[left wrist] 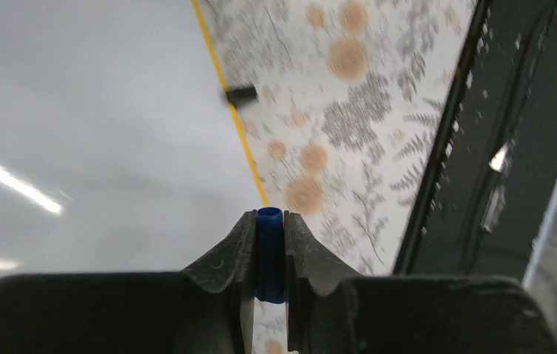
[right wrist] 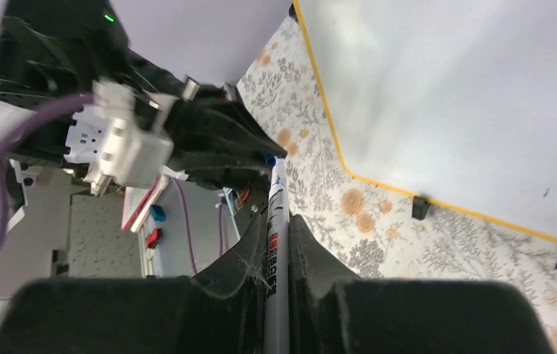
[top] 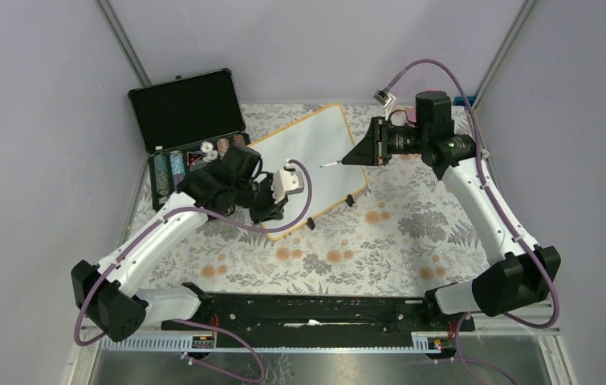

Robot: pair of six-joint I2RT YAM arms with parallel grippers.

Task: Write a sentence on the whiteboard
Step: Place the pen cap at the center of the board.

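The whiteboard (top: 315, 156) with its orange-yellow rim lies tilted on the floral cloth at mid-table; its surface looks blank and no blue sentence shows. My left gripper (top: 271, 208) sits over the board's near left edge, shut on a small blue marker cap (left wrist: 269, 251), with most of the board (left wrist: 98, 110) to its right. My right gripper (top: 357, 155) hovers over the board's right edge, shut on a white marker (right wrist: 277, 243) whose tip (top: 327, 164) points left above the board (right wrist: 467, 96). The blue cap (right wrist: 269, 158) shows just beyond that tip in the right wrist view.
An open black foam-lined case (top: 187, 108) with poker chips (top: 175, 164) stands at the back left, next to the left arm. The board's black feet (right wrist: 420, 208) rest on the floral cloth (top: 396, 233). A black rail (top: 315, 309) runs along the near edge.
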